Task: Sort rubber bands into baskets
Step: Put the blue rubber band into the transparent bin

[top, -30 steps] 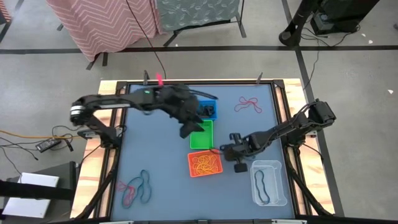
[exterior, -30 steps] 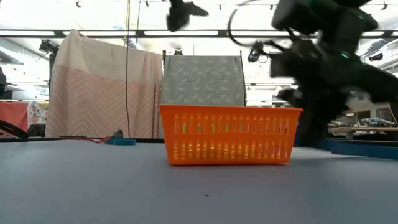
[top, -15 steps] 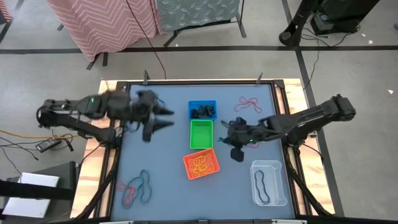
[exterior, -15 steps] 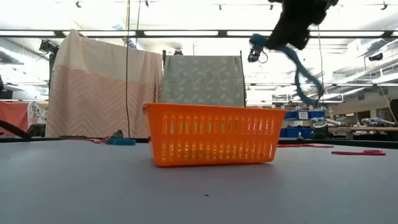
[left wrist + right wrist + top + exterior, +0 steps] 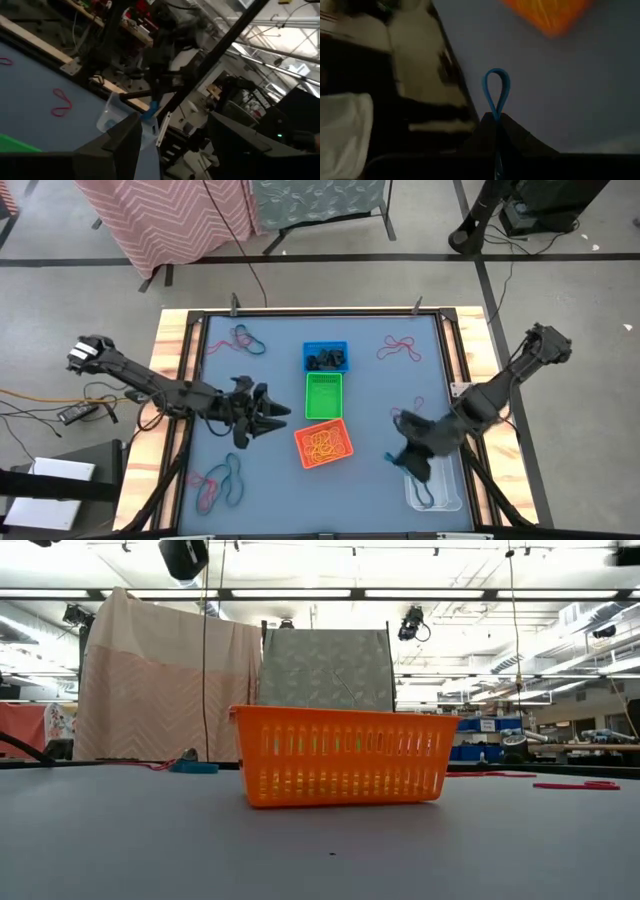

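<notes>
Blue mat, high view: the table (image 5: 220, 470) has a blue-grey top in a wooden frame, and three small baskets stand in a line down its middle.
Blue basket (image 5: 325, 357): farthest of the three, with dark bands inside.
Green basket (image 5: 323, 395): just near of the blue one, between it and the orange one.
Orange basket (image 5: 323, 443): nearest of the three, turned a little askew, full of yellow-orange bands (image 5: 325, 442).
Clear tub (image 5: 437, 485): at the near right of the table, with a dark band lying in it.
Loose bands: a red pair (image 5: 399, 348) at the far right, a mixed pair (image 5: 246, 339) at the far left, and a red and teal cluster (image 5: 221, 482) at the near left.
Left gripper (image 5: 270, 412): high over the mat left of the orange basket, its fingers spread wide with nothing between them.
Right gripper (image 5: 410, 463): at the far left corner of the clear tub, right of the orange basket.
Low view: the orange basket (image 5: 343, 756) stands alone in mid-table; red bands (image 5: 568, 783) lie flat far to the right.
Left wrist view: both dark fingers (image 5: 119, 145) stand far apart, and past them the clear tub (image 5: 116, 119) and a red band (image 5: 61, 102) appear, with what seems to be the right arm above the tub, though it is blurred.
Right wrist view: the fingers are pressed together on a teal-blue band (image 5: 497, 93), whose loop sticks out past the tips over the mat, with the orange basket (image 5: 549, 13) beyond.
</notes>
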Robot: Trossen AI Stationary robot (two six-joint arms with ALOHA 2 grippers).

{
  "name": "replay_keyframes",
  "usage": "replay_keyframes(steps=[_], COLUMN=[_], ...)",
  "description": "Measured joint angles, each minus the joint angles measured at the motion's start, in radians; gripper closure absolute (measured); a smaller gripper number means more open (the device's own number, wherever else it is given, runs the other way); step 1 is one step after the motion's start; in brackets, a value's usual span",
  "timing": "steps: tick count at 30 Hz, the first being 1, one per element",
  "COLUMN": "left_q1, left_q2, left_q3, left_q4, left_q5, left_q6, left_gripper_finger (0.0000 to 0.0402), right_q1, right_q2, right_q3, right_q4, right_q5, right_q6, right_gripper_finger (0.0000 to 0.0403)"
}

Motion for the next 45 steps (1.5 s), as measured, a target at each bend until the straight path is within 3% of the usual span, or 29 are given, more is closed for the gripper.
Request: replay_keyframes(steps=[4, 9, 19, 25, 27, 34, 38, 41, 45], left_q1=[-0.013, -0.012, -0.012, 0.0, 0.013, 0.11, 0.173, 0.215, 0.284], left_q2=[0.017, 0.016, 0.023, 0.127, 0.167, 0.23, 0.226, 0.222, 0.221], left_q3=[0.001, 0.001, 0.035, 0.239, 0.324, 0.612, 0.712, 0.767, 0.809], left_q4=[0.04, 0.047, -0.051, -0.34, -0.482, -0.995, -1.14, -1.225, -1.356], left_q5=[-0.02, -0.114, -0.238, -0.264, -0.264, -0.263, -0.264, -0.264, -0.266], left_q6=[0.005, 0.01, -0.037, 0.027, 0.064, 0.168, 0.24, 0.284, 0.284], left_gripper_finger=[0.0172, 0.0172, 0.0172, 0.0179, 0.0183, 0.0186, 0.0186, 0.0186, 0.0186], right_q1=[0.119, 0.187, 0.188, 0.193, 0.187, 0.182, 0.152, 0.143, 0.167], right_q2=[0.015, 0.015, 0.015, 0.015, 0.015, 0.015, 0.015, 0.014, 0.013], right_q3=[0.0, 0.0, -0.128, -0.246, -0.259, -0.237, -0.232, -0.233, -0.233], right_q4=[-0.188, -0.409, -0.241, -0.147, -0.139, -0.095, -0.081, -0.113, -0.047], right_q5=[0.003, 0.063, -0.004, 0.023, 0.024, 0.04, -0.013, -0.1, -0.047], right_q6=[0.187, 0.349, 0.502, 0.758, 0.761, 0.711, 0.715, 0.7, 0.679], right_gripper_finger=[0.0391, 0.0391, 0.0368, 0.0376, 0.0363, 0.0246, 0.018, 0.0151, 0.0137])
